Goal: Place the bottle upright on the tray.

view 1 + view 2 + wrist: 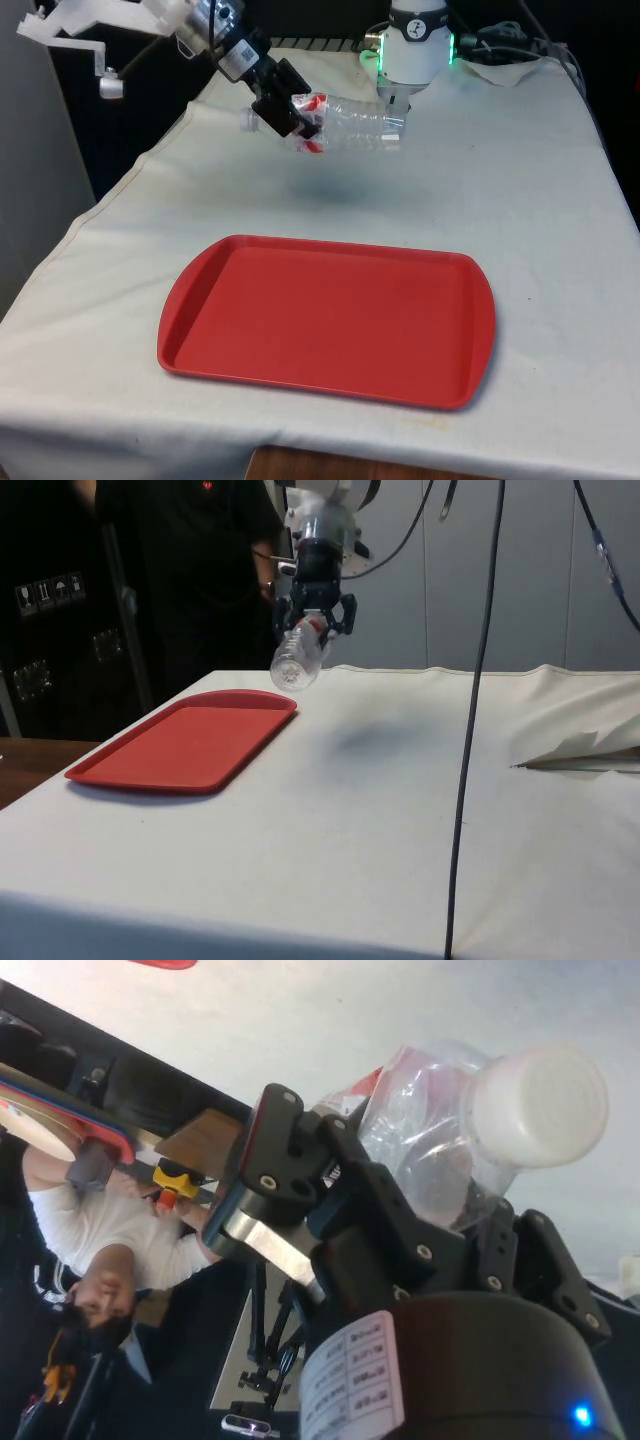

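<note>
A clear plastic bottle (352, 123) with a white cap and red label hangs in the air, lying roughly level, above the cloth beyond the tray. My gripper (293, 112) is shut on its neck end, near the label. In the side view the bottle (298, 658) tilts down and toward the camera below the gripper (316, 620). The wrist view has the white cap (540, 1106) and the crumpled clear body (430, 1130) pinched between the black fingers (290, 1160). The red tray (330, 318) lies flat on the table nearer the front edge, with nothing on it.
White cloth (520, 180) covers the table; a fold lies at the side view's right (580, 750). A black cable (478, 700) hangs down in the side view. A person in dark clothes (190, 570) stands behind the table, and a person in a white sleeve (110, 1230) appears by the wrist.
</note>
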You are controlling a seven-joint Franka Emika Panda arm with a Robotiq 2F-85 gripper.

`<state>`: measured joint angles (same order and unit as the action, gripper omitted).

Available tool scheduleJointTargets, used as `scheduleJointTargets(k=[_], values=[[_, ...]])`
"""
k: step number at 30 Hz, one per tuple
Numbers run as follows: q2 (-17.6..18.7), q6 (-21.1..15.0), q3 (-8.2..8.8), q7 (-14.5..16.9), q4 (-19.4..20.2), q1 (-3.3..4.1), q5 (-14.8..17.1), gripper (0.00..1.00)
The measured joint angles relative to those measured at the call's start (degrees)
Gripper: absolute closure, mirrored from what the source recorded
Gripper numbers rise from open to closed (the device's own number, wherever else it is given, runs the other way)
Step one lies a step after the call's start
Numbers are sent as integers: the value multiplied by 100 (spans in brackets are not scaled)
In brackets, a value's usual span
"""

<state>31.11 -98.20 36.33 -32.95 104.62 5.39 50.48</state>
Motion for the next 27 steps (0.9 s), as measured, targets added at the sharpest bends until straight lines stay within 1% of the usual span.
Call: scheduleJointTargets(k=[6, 9, 10, 14, 15, 18, 19, 22, 27], values=[[0, -69, -17, -264, -206, 57, -40, 86], [6, -97, -29, -332, -264, 69, -46, 86], [23, -120, -34, -407, -332, 86, -46, 86], [69, -172, -57, -556, -487, 109, -46, 86], [92, -201, -63, -625, -556, 126, -46, 86], [109, -212, -69, -653, -590, 132, -46, 86], [132, -229, -69, -722, -665, 149, -46, 86], [172, -258, -80, -831, -779, 166, -46, 86], [241, -304, -103, -985, -957, 183, -46, 86]])
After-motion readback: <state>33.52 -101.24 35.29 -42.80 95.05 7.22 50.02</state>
